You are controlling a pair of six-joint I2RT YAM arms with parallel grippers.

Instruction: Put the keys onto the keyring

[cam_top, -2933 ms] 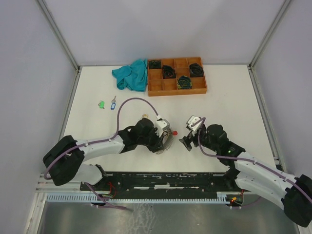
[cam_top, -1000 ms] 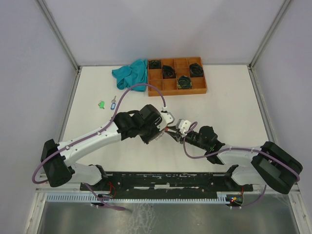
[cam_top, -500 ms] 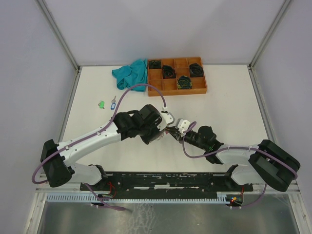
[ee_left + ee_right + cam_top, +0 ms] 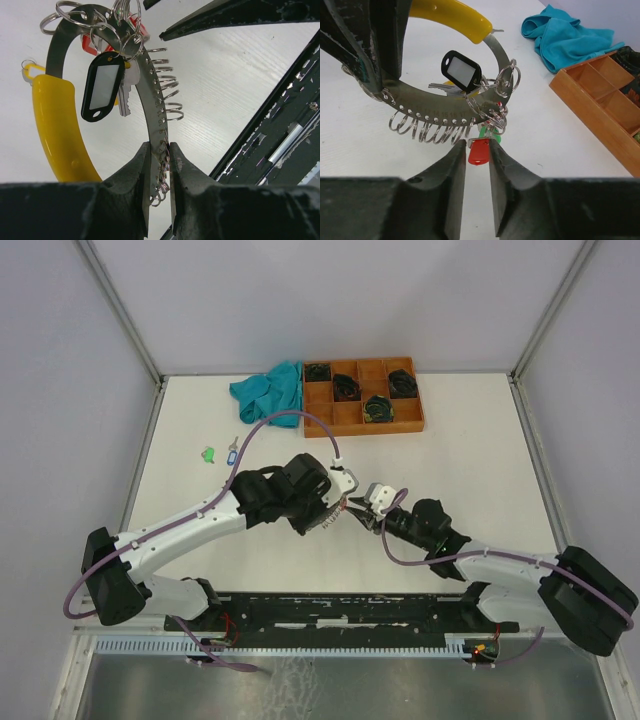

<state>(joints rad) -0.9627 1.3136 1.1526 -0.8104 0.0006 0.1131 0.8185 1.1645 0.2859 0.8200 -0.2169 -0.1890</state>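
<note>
The keyring point(image 4: 152, 100), a flat curved band of grey metal with a thick yellow plastic segment point(image 4: 55, 130) and a row of small wire split rings along its outer edge, is held clear of the white table point(image 4: 450, 460), over its middle and nearer the near edge. The left pincer point(image 4: 160, 150) is clamped on the bare metal band. A silver key point(image 4: 127, 95) with a black-framed tag point(image 4: 102, 87) hangs from the band, and the right pincer point(image 4: 477, 144) has just let go of the red plastic tag point(image 4: 479, 152) of another key hanging there, with a green tag point(image 4: 485, 132) just behind it.
</note>
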